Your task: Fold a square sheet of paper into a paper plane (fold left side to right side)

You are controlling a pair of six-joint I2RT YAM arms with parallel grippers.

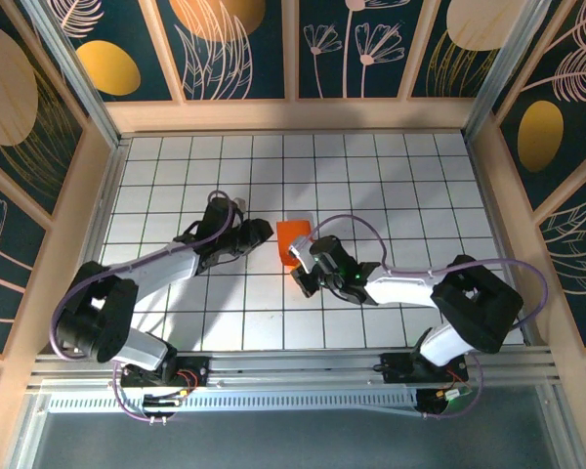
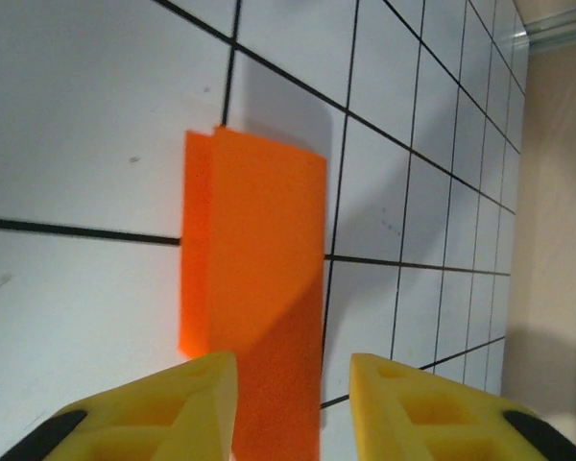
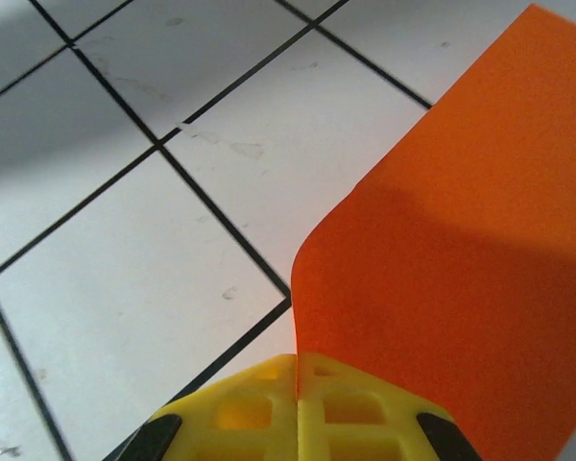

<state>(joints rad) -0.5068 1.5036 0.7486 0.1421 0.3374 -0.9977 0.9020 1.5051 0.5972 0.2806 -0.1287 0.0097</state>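
Note:
The bright orange sheet of paper [image 1: 292, 237] lies near the middle of the grid table, folded over into a narrower strip. In the left wrist view the paper [image 2: 259, 259] shows two layers, the lower one peeking out along its left side. My left gripper [image 1: 264, 234] is at the sheet's left side, open; its yellow fingers [image 2: 187, 403] straddle the near end of the strip. My right gripper [image 1: 298, 262] sits at the sheet's near edge, shut on a lifted, curling edge of the paper [image 3: 461, 288], pinched between the closed yellow fingertips [image 3: 269, 403].
The white grid table [image 1: 410, 186] is ringed by wooden walls [image 1: 293, 115] with dark floral panels. An aluminium rail [image 1: 293, 366] runs along the near edge by the arm bases. Open tiles lie on every side of the paper.

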